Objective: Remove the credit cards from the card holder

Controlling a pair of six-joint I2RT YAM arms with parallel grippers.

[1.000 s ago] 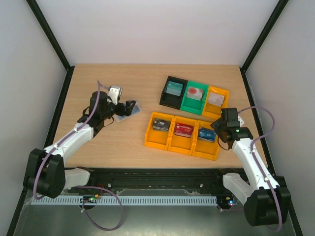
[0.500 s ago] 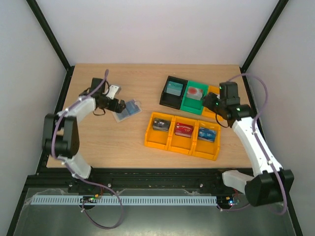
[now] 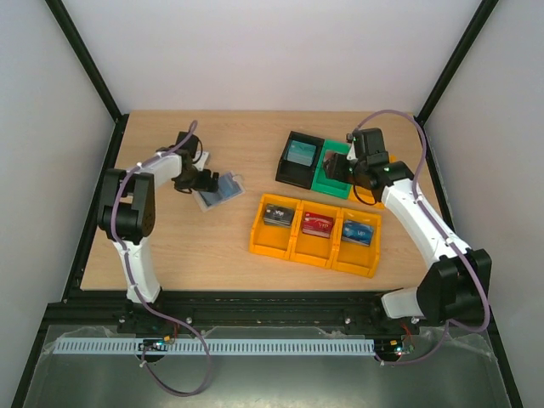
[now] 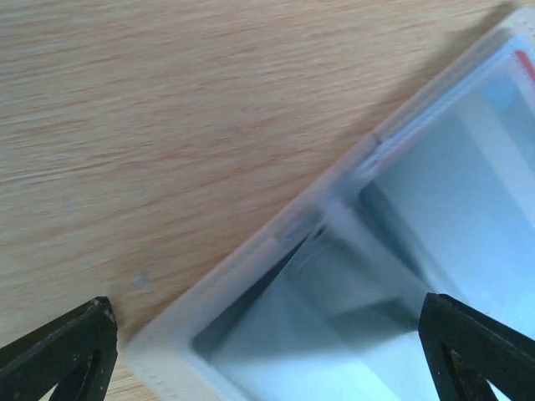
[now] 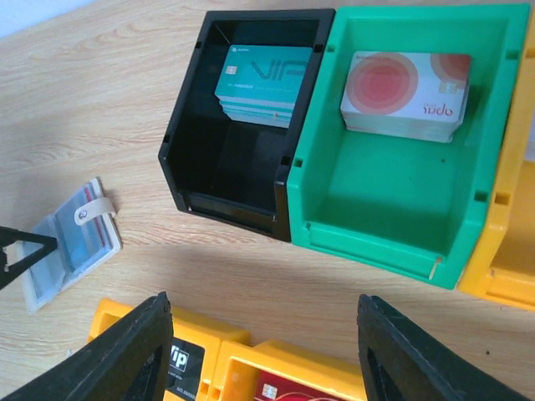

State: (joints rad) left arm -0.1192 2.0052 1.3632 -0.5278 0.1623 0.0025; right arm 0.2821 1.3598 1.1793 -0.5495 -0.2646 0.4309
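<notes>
The card holder point(image 3: 219, 190) lies open on the bench point(image 3: 187, 246), unmoved, between the left jaws, which are spread wide. The right jaws, half spread and empty, have swung leftward to above the green bin point(image 5: 376, 192).

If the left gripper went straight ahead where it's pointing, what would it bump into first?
Most likely the card holder. It lies open on the table right ahead of the left gripper, framed between its wide-open fingers. Depth is hard to judge.
</notes>
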